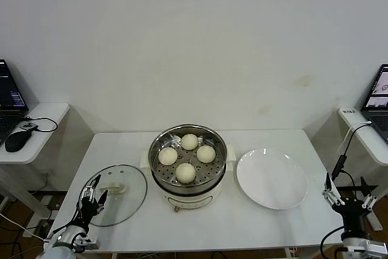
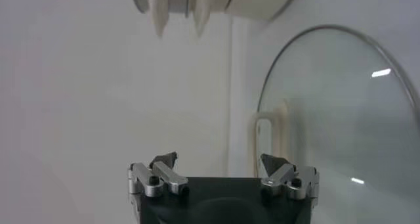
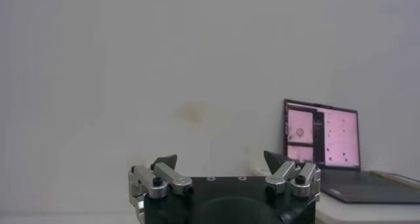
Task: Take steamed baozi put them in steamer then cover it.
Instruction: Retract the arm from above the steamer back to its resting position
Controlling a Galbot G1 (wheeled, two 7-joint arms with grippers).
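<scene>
Steel steamer [image 1: 188, 177] sitting mid-table, holding four steamed baozi [image 1: 186, 172].
Glass cover [image 1: 116, 194] lying to its left, under the wide-open left gripper [image 1: 93, 191]; right gripper [image 1: 347, 196] hanging wide open, empty, beyond the plate [image 1: 271, 179].

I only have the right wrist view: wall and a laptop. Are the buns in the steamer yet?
Observer: Yes, all four steamed baozi sit on the perforated tray inside the steamer.
Operator: Is it covered?
Observer: No. The cover lies flat on the table, to the steamer's left.
Operator: Which arm is closer to it?
Observer: The left gripper, open, is at the cover's near-left edge; its wrist view shows the cream handle just ahead.
Operator: And the plate?
Observer: The white plate sits right of the steamer, nothing on it. The right gripper is open, off the table's right edge.
</scene>
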